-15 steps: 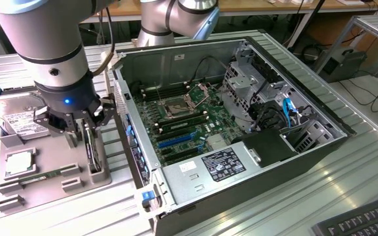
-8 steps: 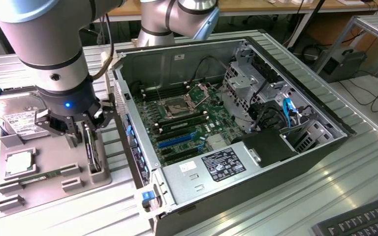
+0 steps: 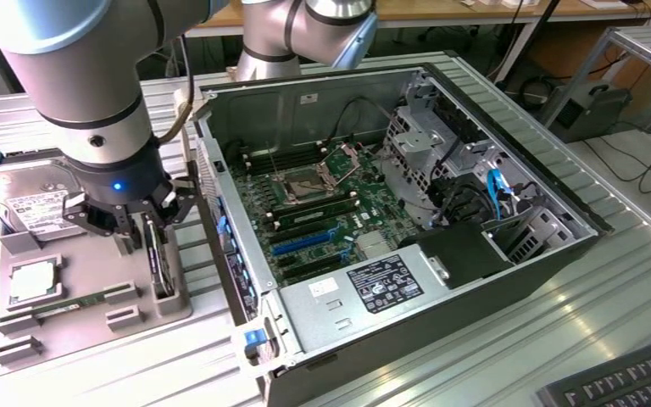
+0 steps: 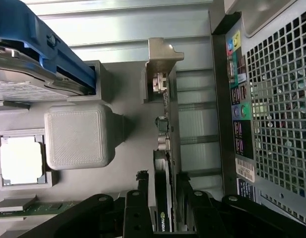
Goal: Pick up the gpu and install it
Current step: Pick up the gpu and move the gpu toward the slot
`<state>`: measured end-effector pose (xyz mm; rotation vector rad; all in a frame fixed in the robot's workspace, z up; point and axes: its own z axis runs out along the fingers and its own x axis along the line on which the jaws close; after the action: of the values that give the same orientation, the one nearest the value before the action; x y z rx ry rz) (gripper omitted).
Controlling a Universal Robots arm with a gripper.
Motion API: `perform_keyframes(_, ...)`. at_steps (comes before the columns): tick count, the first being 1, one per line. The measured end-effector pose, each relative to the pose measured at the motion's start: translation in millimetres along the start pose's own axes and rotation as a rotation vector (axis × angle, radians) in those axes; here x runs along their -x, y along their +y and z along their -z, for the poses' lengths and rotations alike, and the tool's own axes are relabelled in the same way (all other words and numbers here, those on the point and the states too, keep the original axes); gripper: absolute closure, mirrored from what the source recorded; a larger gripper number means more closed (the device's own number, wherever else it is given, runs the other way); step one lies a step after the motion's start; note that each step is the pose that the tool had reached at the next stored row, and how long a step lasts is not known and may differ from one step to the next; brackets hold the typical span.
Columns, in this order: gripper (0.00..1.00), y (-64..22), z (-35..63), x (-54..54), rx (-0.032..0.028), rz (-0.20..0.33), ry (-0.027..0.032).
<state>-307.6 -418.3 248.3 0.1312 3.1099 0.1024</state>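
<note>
The gpu (image 3: pixel 159 261) stands on its edge in a slot of the grey holder tray (image 3: pixel 82 254), on the exterior view's left beside the open computer case (image 3: pixel 495 280). In the wrist view the gpu (image 4: pixel 166 124) is a thin dark card seen from above, with a pale metal bracket (image 4: pixel 161 59) at its far end. My gripper (image 3: pixel 145 231) hangs right over the card. Its black fingers (image 4: pixel 143 196) stand one on each side of the card's near end, and the gripper (image 4: pixel 164 201) is open around it. The card still sits in the holder.
The tray also holds a silver hard drive (image 3: pixel 31 203) in a blue frame (image 4: pixel 53 54), a processor chip (image 4: pixel 21 159) and a green memory stick (image 4: pixel 29 208). Inside the case lies the motherboard (image 3: pixel 319 199) with blue slots (image 3: pixel 303 243). A keyboard (image 3: pixel 631 381) sits at the exterior view's lower right.
</note>
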Motion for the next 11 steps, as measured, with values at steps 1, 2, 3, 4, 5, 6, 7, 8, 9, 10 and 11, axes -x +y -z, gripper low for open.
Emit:
perform_keyframes(1,0.64,-0.1,-1.6,-0.1,0.0001,0.000,-0.0004)
perform_keyframes(2,0.64,-0.1,-3.0,-0.2,0.0000,0.000,-0.0009)
perform_keyframes(3,0.64,-0.2,-4.2,-0.2,0.0001,0.000,-0.0014)
perform_keyframes(4,0.64,-0.3,-5.0,-0.2,0.0002,0.000,-0.0018)
perform_keyframes(5,0.64,-0.3,-5.4,-0.2,0.0000,0.000,-0.0017)
perform_keyframes(6,0.64,-0.3,-5.5,-0.3,-0.0001,0.000,-0.0017)
perform_keyframes(7,0.64,-0.3,-5.5,-0.3,-0.0001,0.000,-0.0016)
perform_keyframes(8,0.64,-0.3,-5.6,-0.2,0.0000,0.000,-0.0017)
perform_keyframes(9,0.64,-0.3,-5.6,-0.2,0.0001,0.000,-0.0018)
perform_keyframes(10,0.65,-0.3,-5.6,-0.2,0.0001,0.000,-0.0018)
perform_keyframes(11,0.72,-0.3,-5.6,-0.2,0.0000,0.000,-0.0017)
